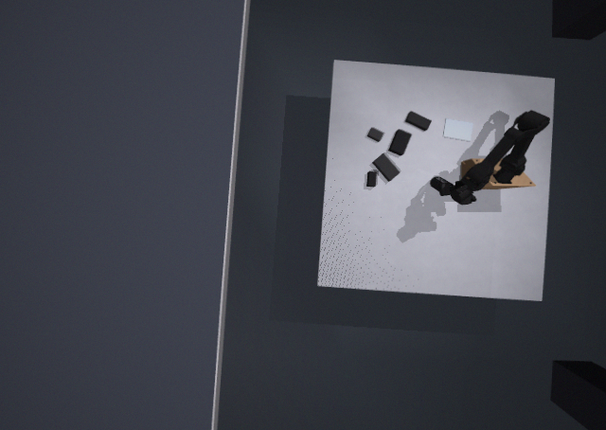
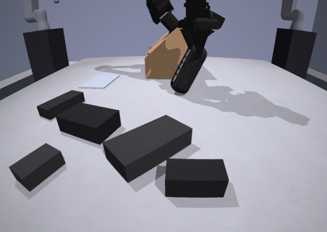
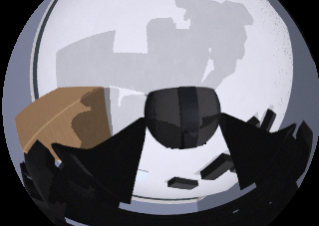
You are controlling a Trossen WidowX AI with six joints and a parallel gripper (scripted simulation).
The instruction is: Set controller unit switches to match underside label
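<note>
Switches (image 2: 181, 66) seen in exterior view, hidden from wrist

Bluish-grey wall (image 2: 111, 43) behind — dark floor (image 1: 416, 371) below, perhaps slate — soft shadows.
</note>
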